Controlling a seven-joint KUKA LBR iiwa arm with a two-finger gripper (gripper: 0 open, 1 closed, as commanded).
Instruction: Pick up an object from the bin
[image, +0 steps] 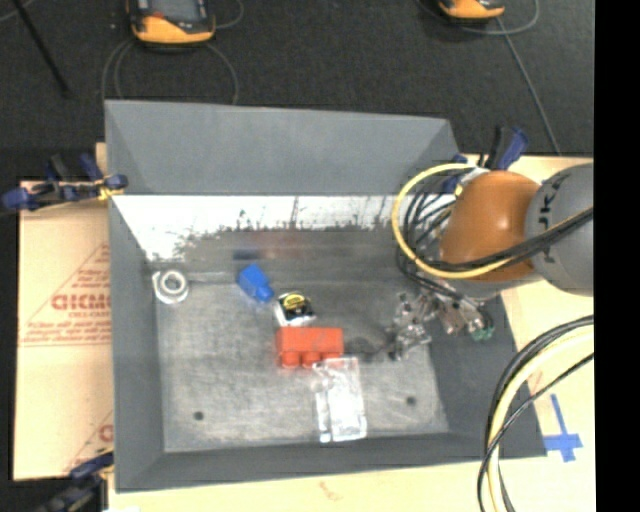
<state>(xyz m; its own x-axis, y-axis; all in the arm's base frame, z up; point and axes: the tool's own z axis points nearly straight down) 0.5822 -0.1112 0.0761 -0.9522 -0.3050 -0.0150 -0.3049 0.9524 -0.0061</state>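
My gripper (405, 335) reaches into the right side of the bin, its metal fingers low over the floor just right of a red block. The red block (309, 346) lies near the bin's middle. Below it lies a clear plastic piece (339, 402), stretching toward the front wall. A small black, white and yellow thing (294, 307) sits just above the red block. Nothing shows between the fingers.
A blue cylinder (254, 283) lies up and left of the red block. A white ring (171, 285) rests near the left wall. The arm's orange cover and cables hang over the bin's right rim.
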